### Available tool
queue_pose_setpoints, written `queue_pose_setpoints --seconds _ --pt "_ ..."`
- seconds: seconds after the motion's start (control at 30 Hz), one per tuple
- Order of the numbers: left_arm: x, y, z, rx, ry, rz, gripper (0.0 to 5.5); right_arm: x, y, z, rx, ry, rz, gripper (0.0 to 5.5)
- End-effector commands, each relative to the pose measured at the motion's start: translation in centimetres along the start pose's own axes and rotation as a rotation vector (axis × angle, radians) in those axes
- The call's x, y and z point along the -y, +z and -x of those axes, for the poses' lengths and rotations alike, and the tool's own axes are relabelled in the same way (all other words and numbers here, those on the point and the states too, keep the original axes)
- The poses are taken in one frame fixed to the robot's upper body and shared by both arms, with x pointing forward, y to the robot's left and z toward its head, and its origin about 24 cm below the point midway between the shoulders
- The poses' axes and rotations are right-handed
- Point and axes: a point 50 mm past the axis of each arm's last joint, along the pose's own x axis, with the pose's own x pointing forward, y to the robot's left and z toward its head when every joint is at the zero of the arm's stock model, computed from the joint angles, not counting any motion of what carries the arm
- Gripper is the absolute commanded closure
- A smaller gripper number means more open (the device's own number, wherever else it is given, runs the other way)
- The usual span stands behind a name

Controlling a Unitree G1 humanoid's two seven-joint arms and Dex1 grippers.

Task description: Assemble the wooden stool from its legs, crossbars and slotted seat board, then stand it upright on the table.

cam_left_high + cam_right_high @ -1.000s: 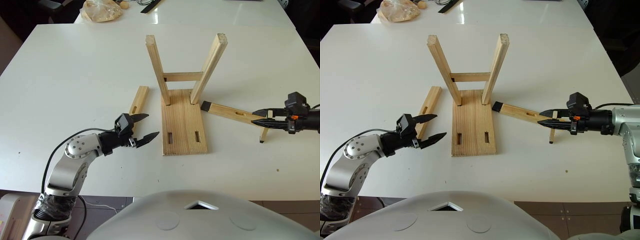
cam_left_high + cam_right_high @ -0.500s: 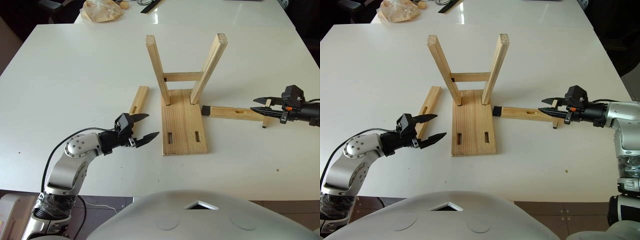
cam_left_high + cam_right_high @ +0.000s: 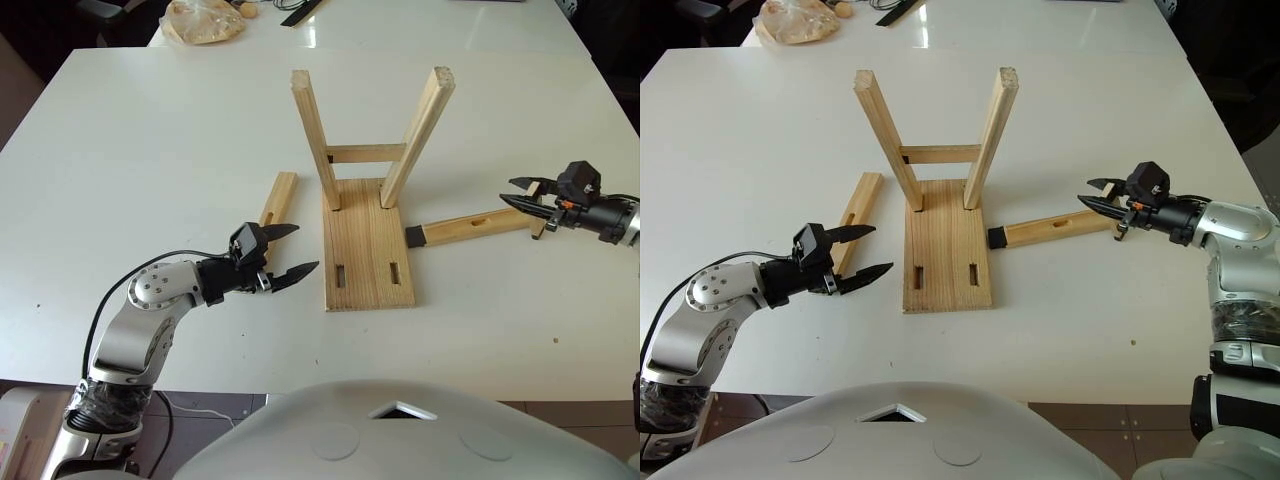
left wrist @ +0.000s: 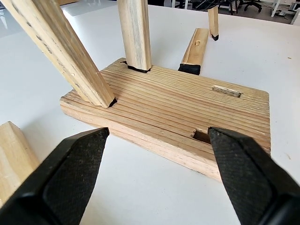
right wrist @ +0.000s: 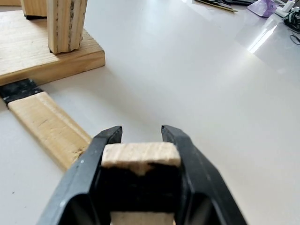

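Note:
The slotted seat board lies flat mid-table. Two legs stand upright in its far slots, joined by a crossbar. A loose leg lies to the left of the board. My left gripper hovers open at the board's left edge, its fingers apart in front of the near slots. On the right another leg lies on the table, its black tip near the board. My right gripper is shut on the wooden end at that leg's outer end.
A filled plastic bag and a dark object lie at the table's far left. The near edge of the white table runs just below the board. Bare tabletop spreads to the left and right front.
My right gripper has swung the outer end of the right-hand leg toward the table's back, so the leg pivoted about its black tip. The left arm has stayed put.

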Motion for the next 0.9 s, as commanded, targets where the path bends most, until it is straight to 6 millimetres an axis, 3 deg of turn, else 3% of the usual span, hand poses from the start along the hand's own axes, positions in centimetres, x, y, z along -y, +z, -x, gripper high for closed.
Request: queue_pose_setpoints --seconds 0.03,0.2,0.3,0.47,0.63,0.9 --pt "0.1 0.9 0.0 0.038 0.012 0.006 1.58 0.3 5.3 0.7 0.202 -0.008 -0.032 4.17" --pt "-0.5 4.4 -2.1 0.238 0.103 0.054 1.58 -0.6 11.5 1.3 0.428 0.071 -0.126 4.17" --pt "0.6 5.6 -3.9 0.309 0.084 0.101 1.58 -1.9 14.1 1.5 0.532 0.171 -0.205 4.17" --pt "2.6 6.2 -5.9 0.325 0.031 0.118 1.58 -4.7 15.6 0.6 0.589 0.297 -0.317 4.17" --pt "3.2 7.6 -6.6 0.372 -0.017 0.113 1.58 -7.3 17.3 -1.9 0.664 0.308 -0.327 4.17" --pt "3.4 8.1 -8.5 0.367 -0.056 0.124 1.58 -8.9 19.5 -4.4 0.783 0.307 -0.385 4.17"
